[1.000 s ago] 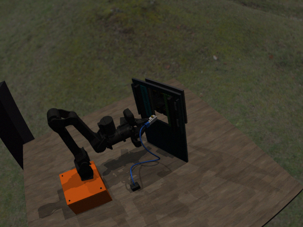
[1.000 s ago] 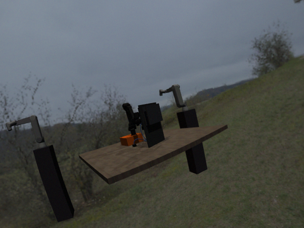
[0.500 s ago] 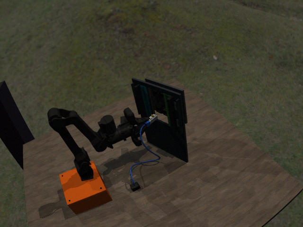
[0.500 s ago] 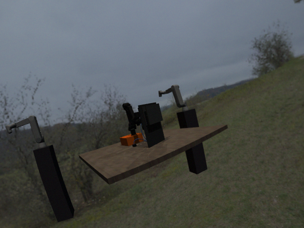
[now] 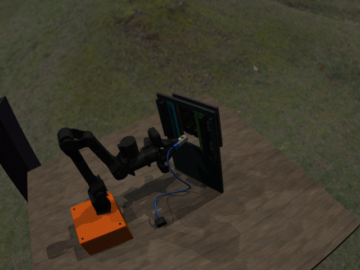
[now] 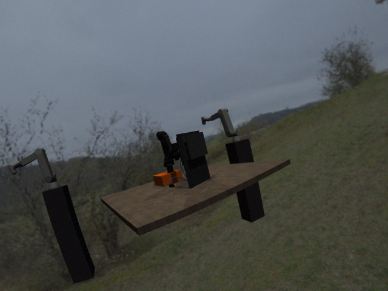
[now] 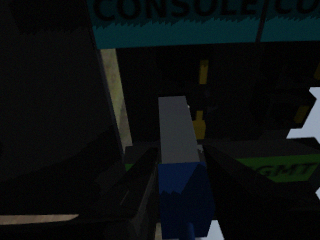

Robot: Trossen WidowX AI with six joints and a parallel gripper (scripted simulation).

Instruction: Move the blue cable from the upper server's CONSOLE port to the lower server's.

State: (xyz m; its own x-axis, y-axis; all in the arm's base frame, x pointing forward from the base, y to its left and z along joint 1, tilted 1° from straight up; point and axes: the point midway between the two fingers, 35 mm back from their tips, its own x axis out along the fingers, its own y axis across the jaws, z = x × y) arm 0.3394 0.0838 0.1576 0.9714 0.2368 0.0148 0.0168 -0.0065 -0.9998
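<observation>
Blue cable (image 5: 178,178) curving down from plug (image 5: 180,142) gripped by black arm (image 5: 100,149) on orange block (image 5: 100,223), before upright dark panel (image 5: 200,171); cable's far end at small black block (image 5: 160,221) on wooden table (image 5: 261,203)

Second teal label (image 7: 295,6) was cut off by wrist view's right edge, and the CONSOLE lettering (image 7: 175,9) was clipped along the top. Start of the green label (image 7: 280,170) was hidden behind the tool (image 5: 172,144) (image 7: 181,155). In exterior view, the plug was hidden and the cable (image 5: 171,171) (image 6: 178,177) was too small to trace.
</observation>
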